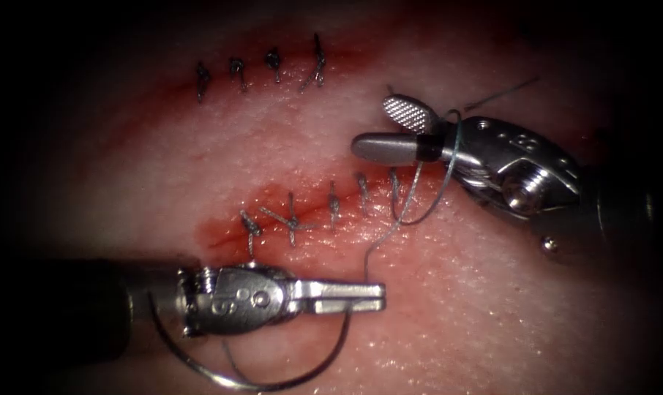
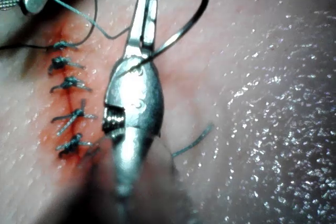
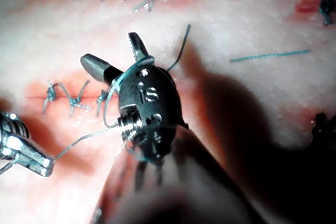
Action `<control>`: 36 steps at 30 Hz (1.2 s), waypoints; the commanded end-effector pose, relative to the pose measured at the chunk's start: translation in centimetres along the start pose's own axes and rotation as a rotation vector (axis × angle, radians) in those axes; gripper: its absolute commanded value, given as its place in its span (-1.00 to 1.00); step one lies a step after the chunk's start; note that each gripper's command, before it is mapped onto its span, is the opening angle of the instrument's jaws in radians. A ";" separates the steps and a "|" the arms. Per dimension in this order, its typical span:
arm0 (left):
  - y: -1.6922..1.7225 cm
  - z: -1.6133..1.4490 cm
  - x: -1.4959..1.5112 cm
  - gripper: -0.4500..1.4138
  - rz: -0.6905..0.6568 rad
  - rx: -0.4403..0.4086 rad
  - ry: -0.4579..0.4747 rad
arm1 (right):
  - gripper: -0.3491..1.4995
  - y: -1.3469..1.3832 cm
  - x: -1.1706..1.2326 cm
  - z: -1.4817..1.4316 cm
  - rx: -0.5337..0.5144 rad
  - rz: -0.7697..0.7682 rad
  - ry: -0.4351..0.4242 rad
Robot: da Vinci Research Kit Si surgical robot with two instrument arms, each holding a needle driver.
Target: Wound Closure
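Left tool clamps needle near its thread end, needle free below cut, clear of tissue. Right tool gapes, holding nothing, thread looped round it.

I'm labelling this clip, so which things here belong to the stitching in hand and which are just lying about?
In use:
- left hand, shut on the curved needle near its tail end, needle out of the tissue
- right hand, open, thread looped around it
- lower cut

Lying about:
- finished upper stitch row
- loose cut thread end
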 end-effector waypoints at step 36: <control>0.13 0.17 -0.04 -1.00 -0.007 -0.015 -0.036 | -1.00 0.62 -0.65 0.83 -0.228 -0.054 -0.244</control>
